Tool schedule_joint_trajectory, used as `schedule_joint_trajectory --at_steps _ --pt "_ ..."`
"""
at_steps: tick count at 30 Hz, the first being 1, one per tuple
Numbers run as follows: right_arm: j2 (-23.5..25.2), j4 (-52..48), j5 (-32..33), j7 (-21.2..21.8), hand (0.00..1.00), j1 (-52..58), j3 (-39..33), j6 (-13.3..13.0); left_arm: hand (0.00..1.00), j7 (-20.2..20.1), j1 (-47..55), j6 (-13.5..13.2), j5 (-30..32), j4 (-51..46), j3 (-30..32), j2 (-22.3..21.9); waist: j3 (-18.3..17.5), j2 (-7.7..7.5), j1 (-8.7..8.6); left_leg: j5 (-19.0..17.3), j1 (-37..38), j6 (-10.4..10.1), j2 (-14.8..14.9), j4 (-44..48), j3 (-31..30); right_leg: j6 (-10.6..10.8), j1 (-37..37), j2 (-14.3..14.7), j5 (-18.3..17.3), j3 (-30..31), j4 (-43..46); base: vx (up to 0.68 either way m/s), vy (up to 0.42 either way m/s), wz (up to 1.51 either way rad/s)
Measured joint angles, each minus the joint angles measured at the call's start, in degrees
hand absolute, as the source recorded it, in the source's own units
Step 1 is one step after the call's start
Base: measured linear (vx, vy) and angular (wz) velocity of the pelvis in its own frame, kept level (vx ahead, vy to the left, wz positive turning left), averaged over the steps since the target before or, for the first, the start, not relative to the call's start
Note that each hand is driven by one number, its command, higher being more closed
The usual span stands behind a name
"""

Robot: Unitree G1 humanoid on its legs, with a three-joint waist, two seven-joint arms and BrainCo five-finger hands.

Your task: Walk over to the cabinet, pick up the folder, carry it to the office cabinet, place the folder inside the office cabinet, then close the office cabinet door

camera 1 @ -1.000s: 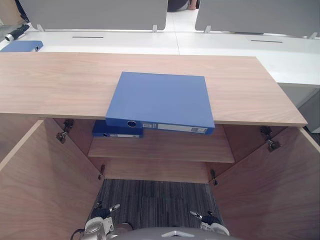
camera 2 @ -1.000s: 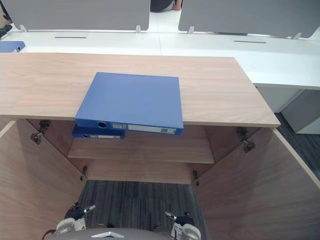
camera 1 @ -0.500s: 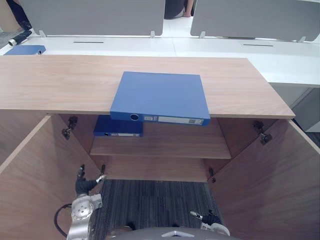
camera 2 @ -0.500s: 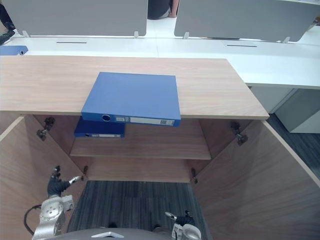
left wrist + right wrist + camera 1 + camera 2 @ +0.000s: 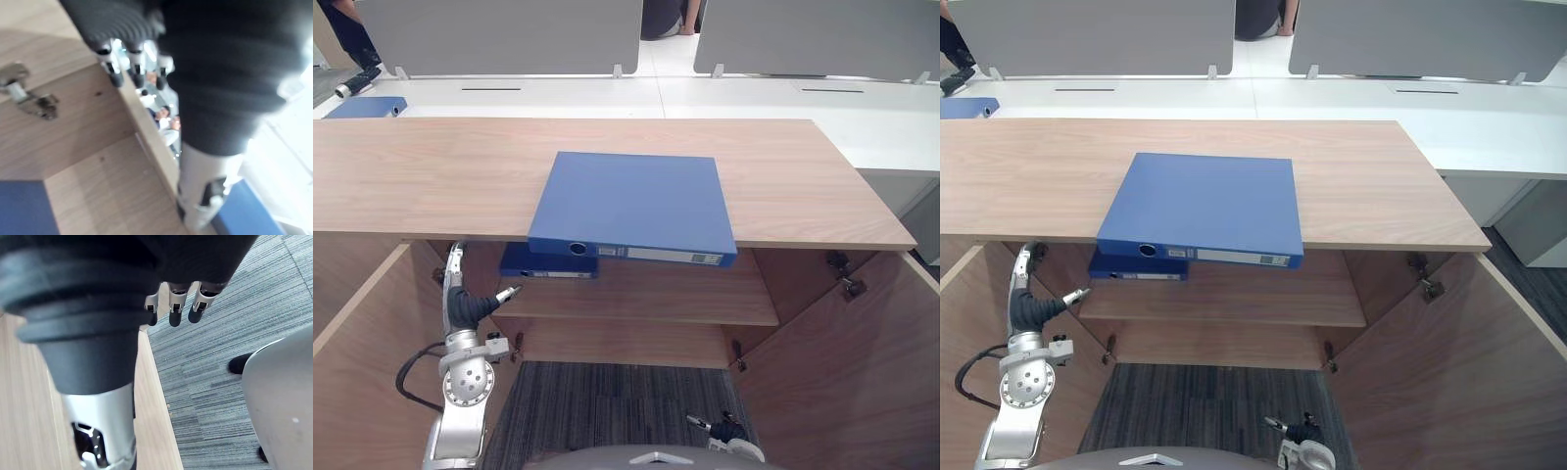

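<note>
A blue folder [image 5: 631, 204] lies flat on the wooden cabinet top [image 5: 431, 171], its spine jutting a little past the front edge. A second blue folder [image 5: 548, 262] lies on the shelf [image 5: 656, 299] inside the open cabinet, just below the first. My left hand [image 5: 462, 304] is raised in front of the cabinet's left side, below the top and left of both folders, touching nothing. Its fingers [image 5: 116, 71] are straight and its thumb is spread, so it is open. My right hand [image 5: 722, 431] hangs low over the carpet, with relaxed fingers [image 5: 172, 308] and nothing in it.
Both cabinet doors stand wide open, the left door [image 5: 372, 352] and the right door [image 5: 847, 372] flanking a strip of grey carpet [image 5: 617, 401]. White desks [image 5: 754, 93] with grey dividers stand behind. A third blue folder [image 5: 367, 106] lies on the far left desk.
My left arm has risen from near the floor to just under the cabinet top's left side. The right hand stays low. The camera has shifted slightly.
</note>
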Motion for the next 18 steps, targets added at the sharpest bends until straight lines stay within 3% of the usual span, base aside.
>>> schedule_joint_trajectory --at_steps 8,18 --pt "-0.8 0.1 -1.0 0.0 0.0 -0.3 2.3 0.0 0.0 2.0 -0.5 -0.7 6.3 -3.1 -4.1 2.6 -0.3 0.17 -0.87 0.8 0.4 -0.1 -0.1 -0.4 -0.3 0.2 0.0 0.1 0.1 -0.1 -0.1 -0.08 -0.021 0.0" --pt "-2.2 0.7 -1.1 0.0 0.0 -0.6 3.6 0.2 0.0 1.3 -4.8 -0.7 14.3 -3.0 -11.1 7.0 -1.1 0.42 -1.95 1.3 0.6 -0.1 -0.1 -1.3 -0.2 0.3 0.5 0.2 1.3 -0.1 -1.8 -0.02 -0.008 0.0"
